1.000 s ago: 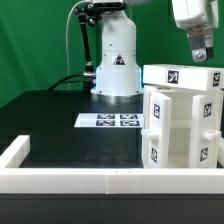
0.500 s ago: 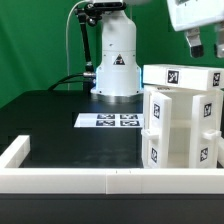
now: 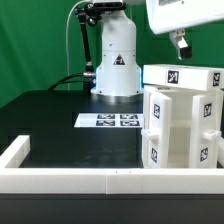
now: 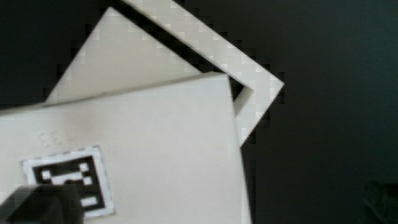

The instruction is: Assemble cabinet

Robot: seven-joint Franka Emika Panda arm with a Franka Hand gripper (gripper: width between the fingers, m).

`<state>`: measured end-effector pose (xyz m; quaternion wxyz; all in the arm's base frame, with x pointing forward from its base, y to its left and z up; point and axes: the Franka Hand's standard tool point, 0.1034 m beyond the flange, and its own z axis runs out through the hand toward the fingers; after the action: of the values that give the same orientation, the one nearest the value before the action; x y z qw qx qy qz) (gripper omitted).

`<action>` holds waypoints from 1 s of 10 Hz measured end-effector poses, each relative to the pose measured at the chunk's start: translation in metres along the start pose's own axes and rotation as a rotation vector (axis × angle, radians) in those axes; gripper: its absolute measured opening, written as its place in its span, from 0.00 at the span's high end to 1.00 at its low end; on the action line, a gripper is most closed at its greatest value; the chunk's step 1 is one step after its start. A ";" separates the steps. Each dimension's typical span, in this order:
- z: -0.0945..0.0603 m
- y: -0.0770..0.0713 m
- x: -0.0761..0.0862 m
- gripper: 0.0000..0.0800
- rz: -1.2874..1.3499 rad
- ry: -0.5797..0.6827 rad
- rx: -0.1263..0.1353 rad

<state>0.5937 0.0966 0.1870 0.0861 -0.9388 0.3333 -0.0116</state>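
Observation:
The white cabinet body [image 3: 182, 135] stands at the exterior view's right, with two tagged doors at its front. A white panel [image 3: 180, 76] with a tag lies across its top. My gripper [image 3: 180, 44] hangs in the air above that panel, touching nothing. In the wrist view a white panel with a tag [image 4: 143, 150] fills the lower part, and a dark fingertip [image 4: 43, 205] shows at one edge. The jaws look spread apart and hold nothing.
The marker board [image 3: 110, 121] lies flat on the black table in front of the arm's white base [image 3: 115, 68]. A low white rim [image 3: 70, 180] edges the table's near side and left corner. Green backdrop behind.
My gripper has moved slightly toward the exterior view's right and up, above the cabinet's top panel. The cabinet parts have not moved.

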 end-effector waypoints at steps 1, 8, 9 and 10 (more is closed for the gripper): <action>0.001 0.002 0.001 0.00 -0.148 0.004 -0.016; 0.008 0.003 -0.004 0.00 -1.183 -0.001 -0.106; 0.009 0.002 -0.006 0.00 -1.215 -0.005 -0.115; 0.009 0.003 -0.005 0.00 -1.309 -0.011 -0.131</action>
<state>0.5880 0.0986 0.1782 0.0055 -0.9510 -0.3070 -0.0364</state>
